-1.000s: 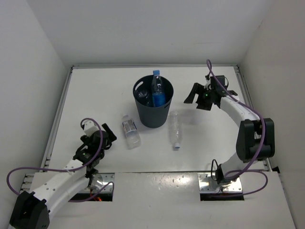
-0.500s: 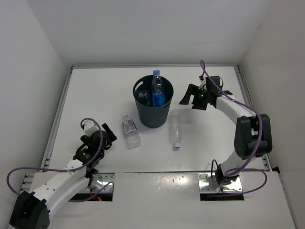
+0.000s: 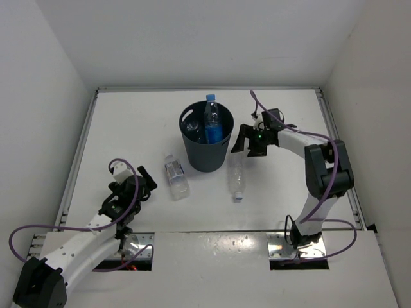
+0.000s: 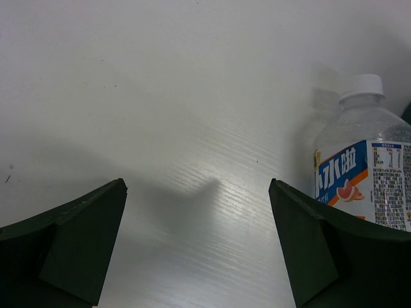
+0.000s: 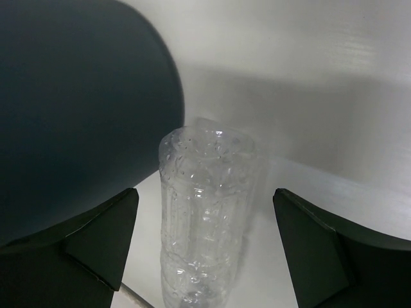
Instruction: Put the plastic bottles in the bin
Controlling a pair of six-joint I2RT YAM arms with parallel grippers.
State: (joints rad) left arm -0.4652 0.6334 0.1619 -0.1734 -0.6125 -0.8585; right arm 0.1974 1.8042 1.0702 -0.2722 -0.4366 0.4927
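Right gripper (image 3: 244, 145) arrived; wrist view frames unlabelled bottle (image 5: 207, 212)

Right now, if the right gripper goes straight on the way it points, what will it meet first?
Most likely the clear bottle, which lies centred ahead of the open right gripper; the bin stands just beside that line.

bin (image 3: 205, 157): mid-table | left bottle (image 3: 175, 176): bin's left | right bottle (image 3: 236, 178): bin's right

The unlabelled bottle (image 5: 207, 212) is cut off at the bottom edge.
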